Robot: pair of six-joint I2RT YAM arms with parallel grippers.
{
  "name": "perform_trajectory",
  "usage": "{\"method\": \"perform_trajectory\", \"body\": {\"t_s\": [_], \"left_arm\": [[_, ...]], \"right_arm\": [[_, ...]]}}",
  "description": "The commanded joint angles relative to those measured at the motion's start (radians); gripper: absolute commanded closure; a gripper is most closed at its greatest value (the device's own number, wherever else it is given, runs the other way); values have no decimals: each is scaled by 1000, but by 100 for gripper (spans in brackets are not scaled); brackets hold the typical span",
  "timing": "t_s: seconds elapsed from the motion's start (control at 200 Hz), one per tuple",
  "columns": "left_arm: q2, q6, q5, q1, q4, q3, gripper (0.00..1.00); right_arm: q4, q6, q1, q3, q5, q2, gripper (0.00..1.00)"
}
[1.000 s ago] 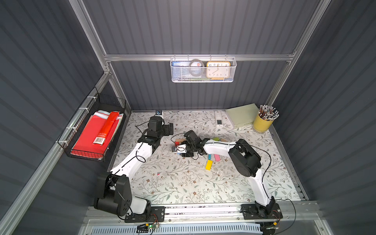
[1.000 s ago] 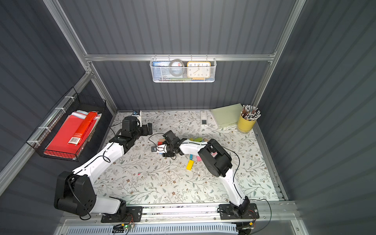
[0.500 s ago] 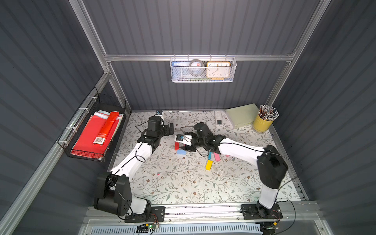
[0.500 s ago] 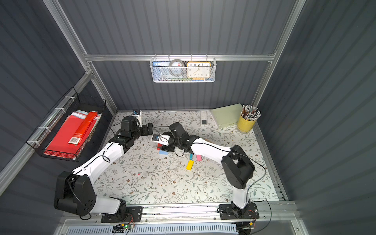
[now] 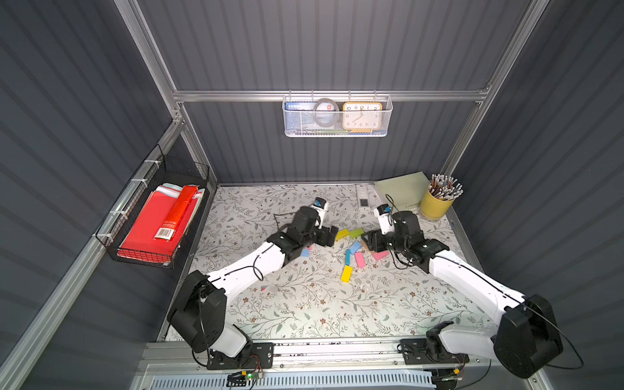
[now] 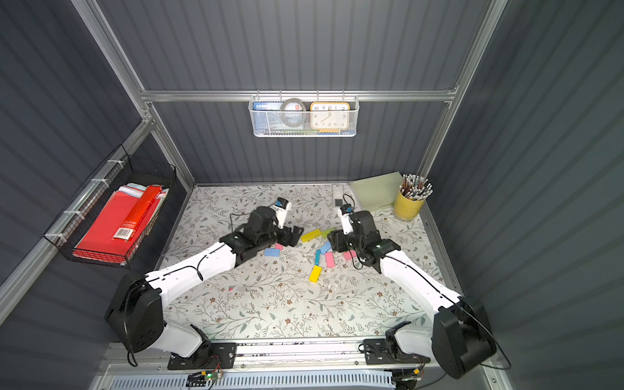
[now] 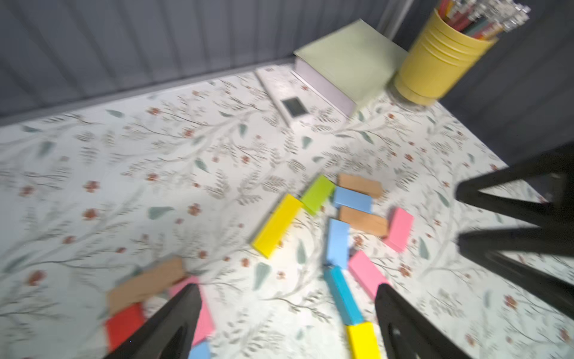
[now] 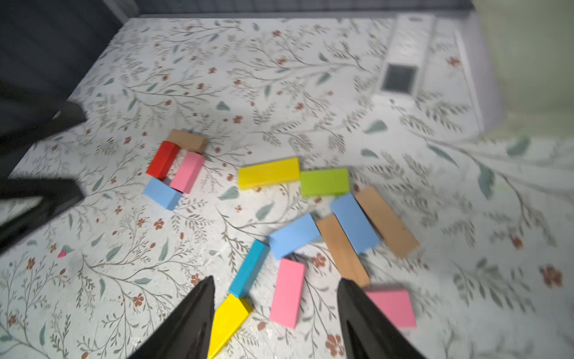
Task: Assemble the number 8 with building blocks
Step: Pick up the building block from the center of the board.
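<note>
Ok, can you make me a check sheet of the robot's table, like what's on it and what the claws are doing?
Surface: floral mat, flat.
Job's things: fourteen building blocks lie scattered, a clump of four apart from the other ten; no 8 formed yet.
Clutter: remote control, green book and yellow pencil cup at the far edge.
Grippers: left gripper open, empty; right gripper open, empty.
Cables: black cables loop off both arms; none seen on the blocks.
Surroundings: wall basket with clock and tape roll; side basket with red folders and a red carton.
</note>
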Motion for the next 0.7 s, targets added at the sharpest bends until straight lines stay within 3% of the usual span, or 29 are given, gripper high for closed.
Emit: {"method": "perform_trajectory", "body": {"t_s": [0.0,0.13,0.28,0.485,0.695], "left_arm": [[16,-137,-12,-88,-5,-8,10],[69,-181,-43,-181,-5,-17,11],[165,-223,-62,-223,-53,0,16],[183,-264,-83,-230,-69,-14,19],[257,-245,-57,-232,-92,-5,27]], "right_arm": [[-24,117,-52,-32,45,-53,33],[-39,117,-109,-45,30,-62,33],[-42,117,-136,-59,9,-68,33],[-34,111,-145,-94,9,-90,33],[-21,114,-147,-108,1,-94,33]]}}
